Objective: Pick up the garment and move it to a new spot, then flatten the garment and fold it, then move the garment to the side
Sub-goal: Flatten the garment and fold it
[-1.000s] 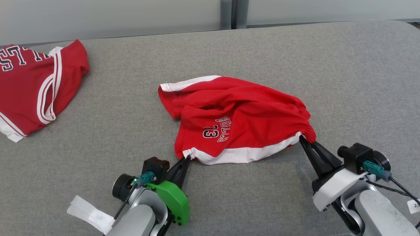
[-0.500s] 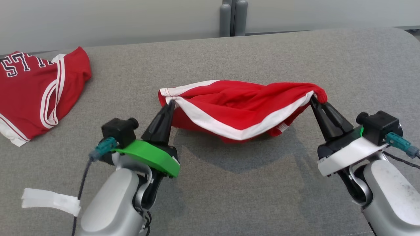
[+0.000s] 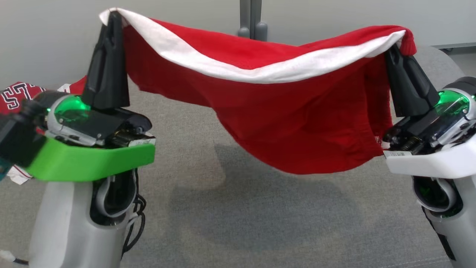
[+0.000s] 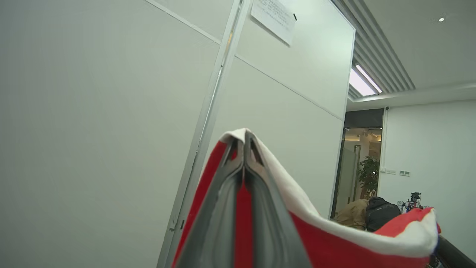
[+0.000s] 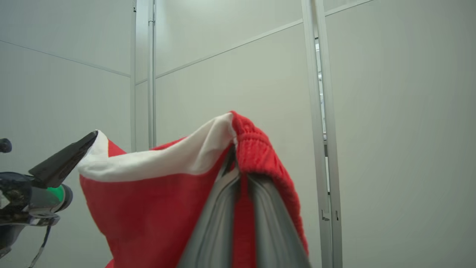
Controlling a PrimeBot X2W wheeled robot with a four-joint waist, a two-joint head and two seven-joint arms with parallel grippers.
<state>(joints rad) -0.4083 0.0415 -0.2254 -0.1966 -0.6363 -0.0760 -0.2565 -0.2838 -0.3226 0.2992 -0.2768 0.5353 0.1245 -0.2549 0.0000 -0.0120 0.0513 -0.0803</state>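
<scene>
Head view: a red garment [image 3: 290, 123] with a white band hangs in the air above a grey table [image 3: 223, 230], strung between two robot grippers held high. The left gripper [image 3: 111, 18], at the upper left, has its dark fingers pressed together on a white-trimmed corner. The left wrist view shows red cloth caught between them. The right gripper [image 3: 391, 50], at the upper right, pinches the opposite corner. There the right wrist view shows a ribbed, gathered red edge, probably the waistband.

The garment's long axis runs left to right between the two grips, roughly level. The white band is on top and sags in the middle. The body of the cloth drapes downward, lowest right of centre, clear of the table, with a shadow beneath. A second red garment [image 3: 18, 96] lies on the table at the far left.

By my reading, the pick-up is done and the carry to a new spot is in hand. Laying down, flattening, folding and moving aside are all left to do.
</scene>
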